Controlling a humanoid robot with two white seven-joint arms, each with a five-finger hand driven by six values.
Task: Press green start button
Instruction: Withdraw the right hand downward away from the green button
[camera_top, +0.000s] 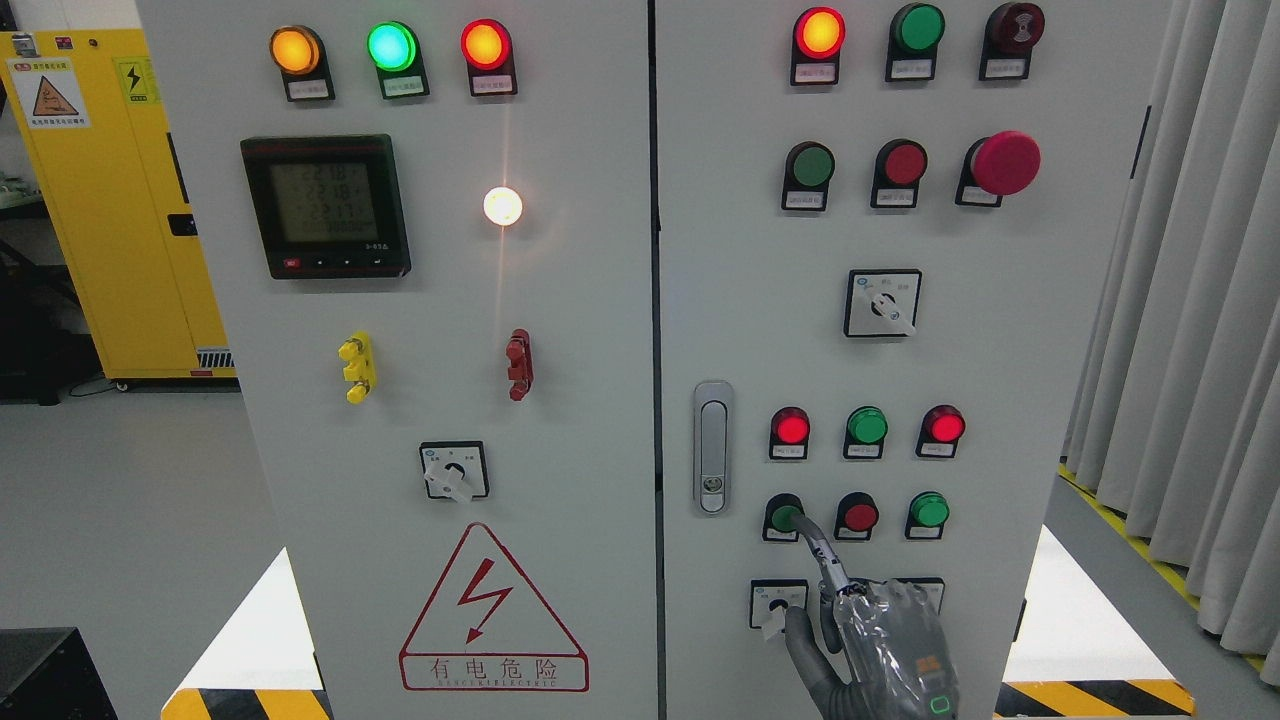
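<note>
Right hand (880, 640) occupies lower right panel, index fingertip (800, 524) at green button (784, 517). Red button (858, 516) just beside, door handle (712, 447) near left. Panel face between button rows open.

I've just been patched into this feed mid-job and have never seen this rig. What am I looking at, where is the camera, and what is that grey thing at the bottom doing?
The single picture comes from a camera on the humanoid robot's head, facing a grey electrical cabinet with two doors. The grey thing is the right robot hand, coming in from the lower right. Its index finger is stretched out with the tip at a green push button in the lower row of the right door; the other fingers are curled. It holds nothing. The left arm is not in view.

Beside that button sit a red button and another green one, with indicator lamps above. The left door carries a digital meter and a red triangle warning sign. A yellow cabinet stands behind on the left.
</note>
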